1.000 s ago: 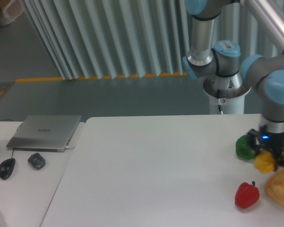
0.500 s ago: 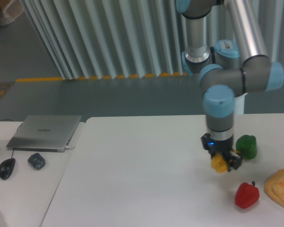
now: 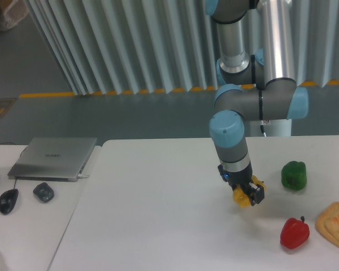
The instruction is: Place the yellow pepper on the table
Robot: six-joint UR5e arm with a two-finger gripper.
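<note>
Fixed camera, front view. The UR5e arm [image 3: 254, 101] reaches down over the white tabletop [image 3: 158, 214], its end effector [image 3: 247, 193] pointing downward right of the tabletop's middle. The end effector's fingers are clamped on the yellow pepper [image 3: 241, 197], which shows between and below the dark fingers; whether the pepper touches the surface or hangs just above it cannot be told from this view. To the right, well apart from the end effector, a green pepper [image 3: 294, 174] sits on the tabletop. Nearer the camera, a red pepper [image 3: 294, 232] lies close to the right edge, and just beside it a piece of bread [image 3: 336, 226] is partly cut off by the picture's border. On the adjoining desk [image 3: 28, 226] at the left lie a closed grey laptop [image 3: 53, 158], a dark mouse [image 3: 8, 200] and a small dark rounded object [image 3: 43, 192]. Behind the tabletop stand a grey floor with a yellow stripe [image 3: 101, 93] and a ribbed pale wall [image 3: 130, 39].
</note>
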